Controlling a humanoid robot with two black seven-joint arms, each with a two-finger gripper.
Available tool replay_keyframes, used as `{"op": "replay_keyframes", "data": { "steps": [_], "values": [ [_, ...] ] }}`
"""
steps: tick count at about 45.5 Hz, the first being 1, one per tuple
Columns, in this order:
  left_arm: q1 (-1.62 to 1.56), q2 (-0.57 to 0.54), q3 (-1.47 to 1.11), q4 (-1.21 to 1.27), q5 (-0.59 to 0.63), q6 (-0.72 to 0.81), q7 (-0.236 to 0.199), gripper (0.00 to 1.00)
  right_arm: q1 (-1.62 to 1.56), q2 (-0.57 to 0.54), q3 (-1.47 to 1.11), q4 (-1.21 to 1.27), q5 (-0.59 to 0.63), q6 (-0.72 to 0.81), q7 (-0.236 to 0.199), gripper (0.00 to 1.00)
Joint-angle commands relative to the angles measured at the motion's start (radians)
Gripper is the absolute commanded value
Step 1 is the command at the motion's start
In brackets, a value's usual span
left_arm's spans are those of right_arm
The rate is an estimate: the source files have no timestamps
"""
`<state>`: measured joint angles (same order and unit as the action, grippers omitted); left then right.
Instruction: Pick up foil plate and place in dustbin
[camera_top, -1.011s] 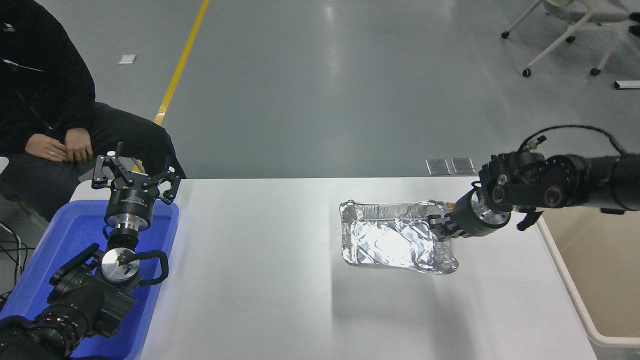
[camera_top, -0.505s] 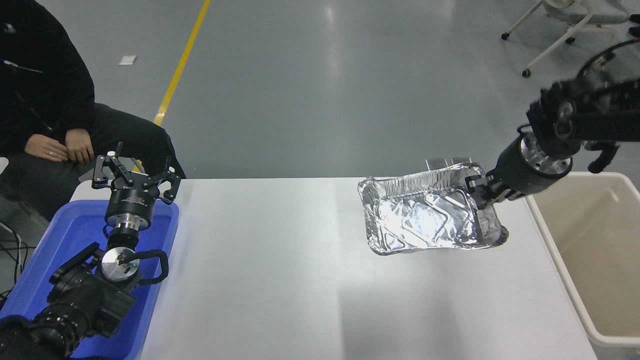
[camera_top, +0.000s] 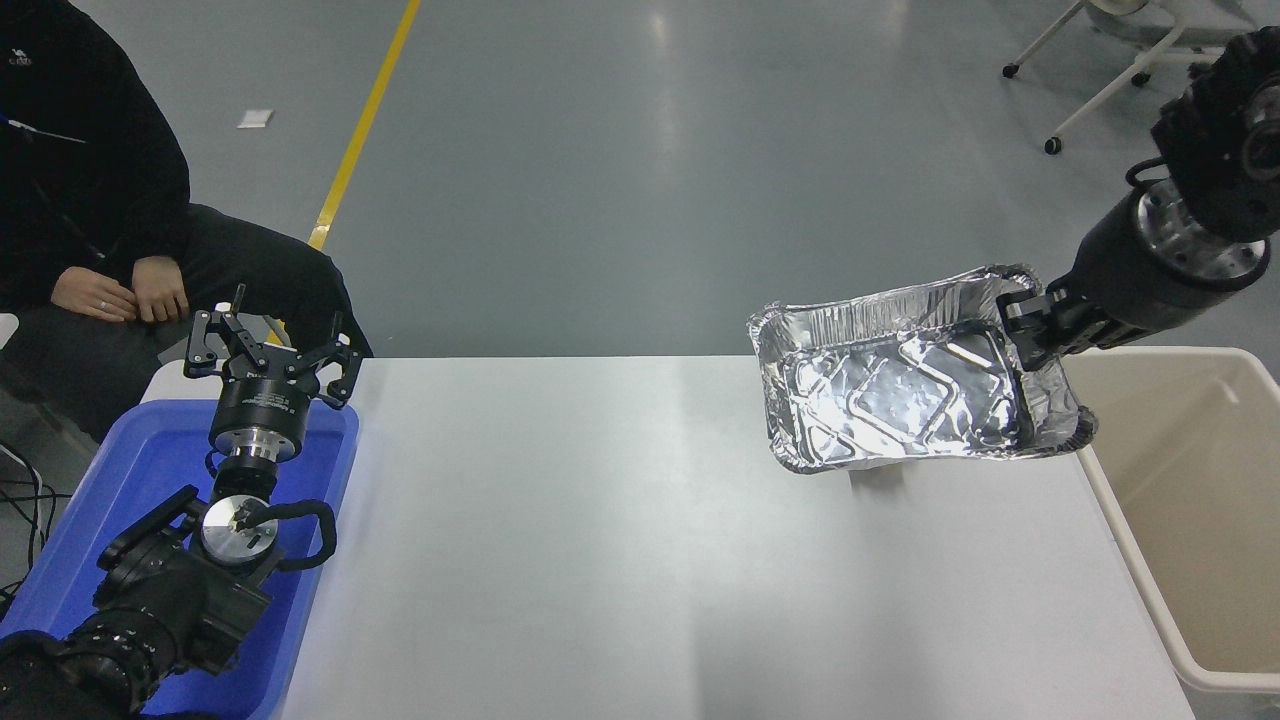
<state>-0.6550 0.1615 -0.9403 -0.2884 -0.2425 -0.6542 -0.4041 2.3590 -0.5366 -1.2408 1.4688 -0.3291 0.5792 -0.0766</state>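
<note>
The left gripper (camera_top: 268, 352) hangs parked over the blue bin (camera_top: 60, 540), fingers spread and empty. Rightward, the plate (camera_top: 900, 400) is off the table (camera_top: 600, 560), tilted, its right wall pinched in the right gripper (camera_top: 1030, 325). Lifting looks done; what remains is carrying it over the dustbin (camera_top: 1130, 560) and letting go.
</note>
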Motion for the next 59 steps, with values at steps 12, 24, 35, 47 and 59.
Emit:
{"op": "replay_keyframes", "data": {
  "steps": [12, 24, 35, 47, 59],
  "values": [
    [0.0, 0.0, 0.0, 0.0, 0.0, -0.001, -0.001, 0.99, -0.173, -0.299, -0.049, -0.367, -0.002, -0.188, -0.006, 0.0],
    [0.0, 0.003, 0.0, 0.0, 0.0, -0.001, -0.001, 0.99, -0.564, -0.402, 0.248, -0.669, 0.105, -0.393, -0.008, 0.0],
    [0.0, 0.0, 0.0, 0.0, 0.0, -0.001, 0.001, 0.99, -0.977, -0.419, 0.587, -0.872, 0.206, -0.574, -0.008, 0.0],
    [0.0, 0.0, 0.0, 0.0, 0.0, -0.001, -0.001, 0.99, -1.34, -0.358, 0.902, -0.995, 0.228, -0.723, -0.008, 0.0],
    [0.0, 0.0, 0.002, 0.0, 0.0, 0.001, -0.001, 0.99, -1.59, -0.188, 1.055, -1.162, 0.28, -0.759, -0.006, 0.0]
  ]
}}
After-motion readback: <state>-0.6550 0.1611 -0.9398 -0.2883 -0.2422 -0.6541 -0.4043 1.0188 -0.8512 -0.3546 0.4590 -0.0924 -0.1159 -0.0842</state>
